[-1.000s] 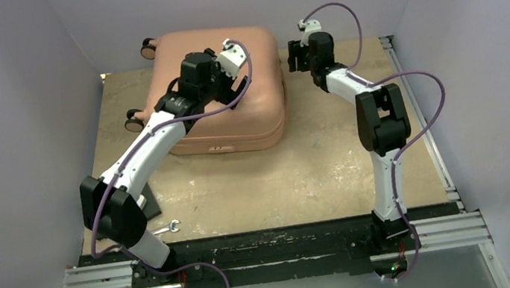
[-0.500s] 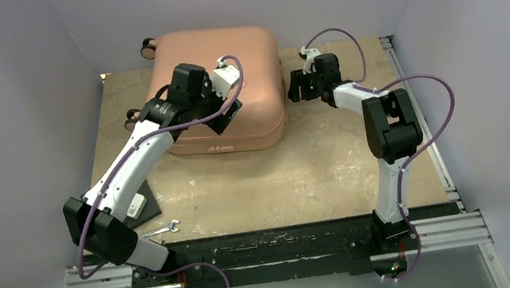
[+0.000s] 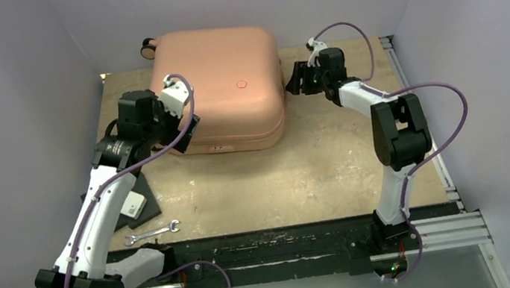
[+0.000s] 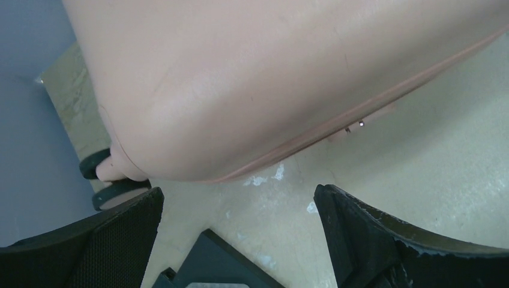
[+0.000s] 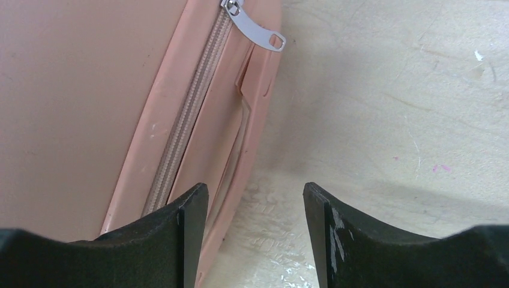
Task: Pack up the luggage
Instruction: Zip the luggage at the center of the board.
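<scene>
At the lower left of the top view, a flat black pad [image 3: 143,214] with a white box on it is seen on the table [image 3: 316,173], and a small wrench [image 3: 152,234] is laid just below it. Above these, the left gripper [image 3: 188,128] is held at the lower left corner of the luggage [image 3: 228,80]; in the left wrist view its jaws are shown apart with nothing between them, and a pink-and-black wheel [image 4: 107,180] is seen at the left of the frame under the rounded shell. The luggage is laid flat and shut in the upper middle of the top view, against the back wall, with another wheel [image 3: 147,48] at its upper left corner. To the right of it, the right gripper [image 3: 296,79] is pointed at the case's right edge. In the right wrist view its jaws are spread, empty, and placed over the side seam, where the zipper [image 5: 186,126] is shown with a metal pull [image 5: 255,30] at the top of the frame.
</scene>
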Action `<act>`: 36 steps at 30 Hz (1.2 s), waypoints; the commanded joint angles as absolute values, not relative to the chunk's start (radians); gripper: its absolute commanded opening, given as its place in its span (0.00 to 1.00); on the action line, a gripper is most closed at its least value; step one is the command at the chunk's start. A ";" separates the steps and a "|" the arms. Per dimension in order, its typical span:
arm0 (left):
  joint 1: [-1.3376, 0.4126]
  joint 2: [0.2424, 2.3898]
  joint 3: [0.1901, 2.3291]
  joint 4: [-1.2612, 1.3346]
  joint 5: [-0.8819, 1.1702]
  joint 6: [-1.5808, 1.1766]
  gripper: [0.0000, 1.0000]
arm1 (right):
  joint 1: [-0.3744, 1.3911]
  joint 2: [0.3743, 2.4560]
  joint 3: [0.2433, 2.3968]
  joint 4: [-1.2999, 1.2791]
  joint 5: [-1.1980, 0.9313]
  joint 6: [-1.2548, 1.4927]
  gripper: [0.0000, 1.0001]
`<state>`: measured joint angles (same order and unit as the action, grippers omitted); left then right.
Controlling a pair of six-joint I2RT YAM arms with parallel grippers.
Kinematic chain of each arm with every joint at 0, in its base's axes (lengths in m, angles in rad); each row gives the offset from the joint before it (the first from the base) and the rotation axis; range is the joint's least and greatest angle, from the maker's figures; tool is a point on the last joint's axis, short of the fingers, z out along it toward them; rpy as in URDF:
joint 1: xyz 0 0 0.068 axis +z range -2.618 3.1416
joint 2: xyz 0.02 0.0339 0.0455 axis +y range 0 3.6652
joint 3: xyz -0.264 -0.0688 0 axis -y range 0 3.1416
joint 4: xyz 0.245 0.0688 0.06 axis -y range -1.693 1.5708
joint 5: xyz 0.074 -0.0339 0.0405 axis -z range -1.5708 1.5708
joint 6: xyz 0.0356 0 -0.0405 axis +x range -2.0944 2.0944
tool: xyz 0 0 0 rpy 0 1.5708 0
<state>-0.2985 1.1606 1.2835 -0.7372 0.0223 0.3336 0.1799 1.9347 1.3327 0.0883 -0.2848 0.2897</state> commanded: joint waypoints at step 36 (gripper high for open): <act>-0.274 1.100 1.075 -0.611 -0.341 0.321 0.99 | 0.238 1.846 1.135 -0.031 -0.285 0.078 0.00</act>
